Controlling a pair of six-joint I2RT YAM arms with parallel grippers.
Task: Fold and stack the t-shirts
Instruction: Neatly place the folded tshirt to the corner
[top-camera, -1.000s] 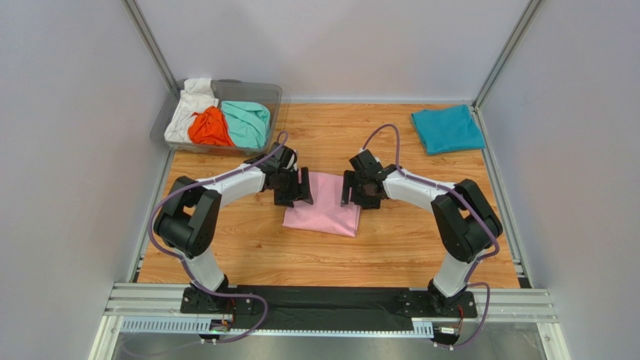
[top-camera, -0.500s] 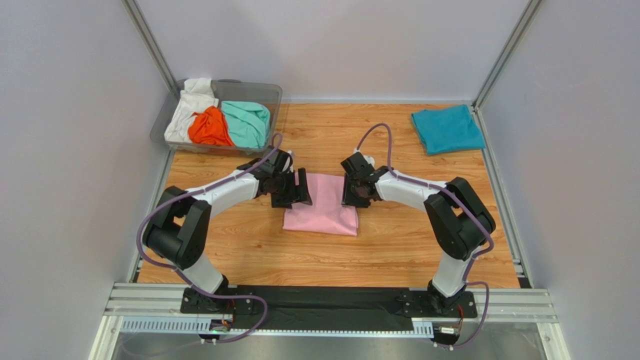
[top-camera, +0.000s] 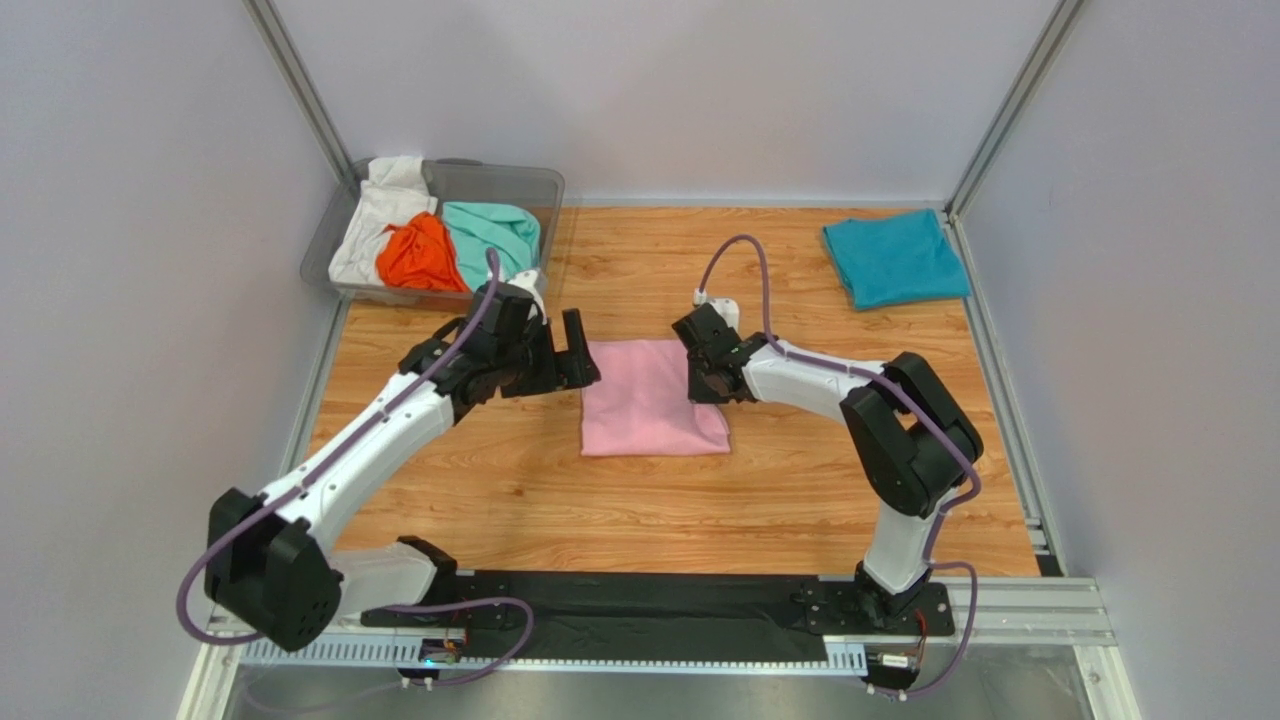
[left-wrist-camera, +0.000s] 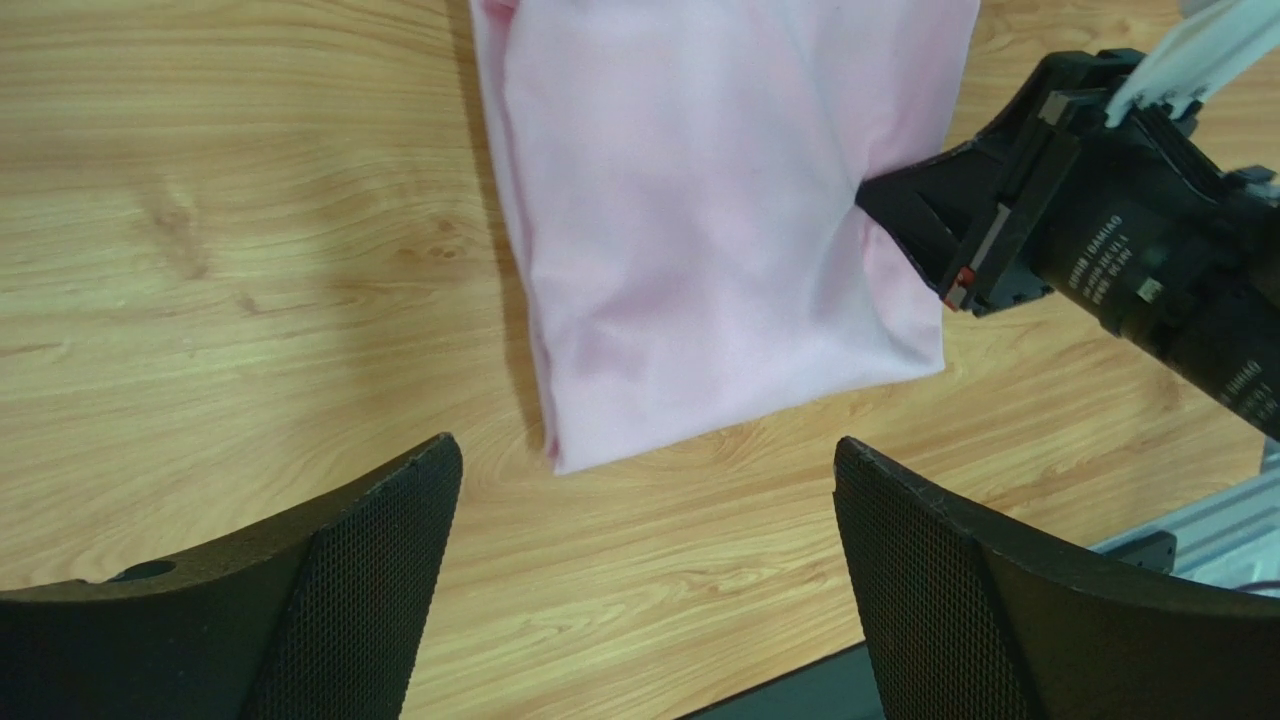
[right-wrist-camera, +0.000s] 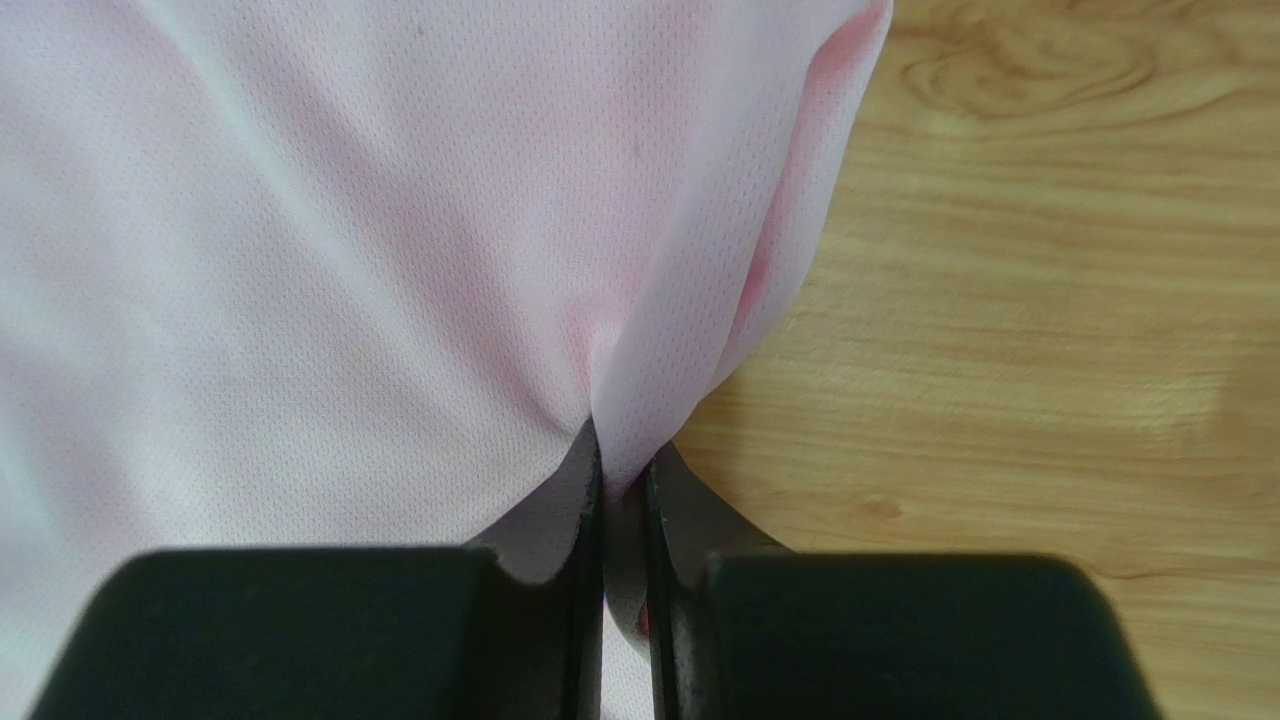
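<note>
A folded light pink t-shirt lies on the wooden table at mid-centre. My right gripper is at the shirt's right edge, shut on a pinched fold of pink cloth. In the right wrist view the cloth bunches up between the jaws of this gripper. My left gripper hovers just left of the shirt, open and holding nothing. In the left wrist view it spans bare wood in front of the pink shirt. A folded teal-blue t-shirt lies at the back right.
A clear plastic bin stands at the back left, holding crumpled white, orange and mint-green t-shirts. Grey walls enclose the table on three sides. A black strip runs along the near edge.
My right gripper has shut on the pink shirt's right edge. My left gripper has drawn back to the left off the shirt and opened wider. The shirt has shifted slightly right.
</note>
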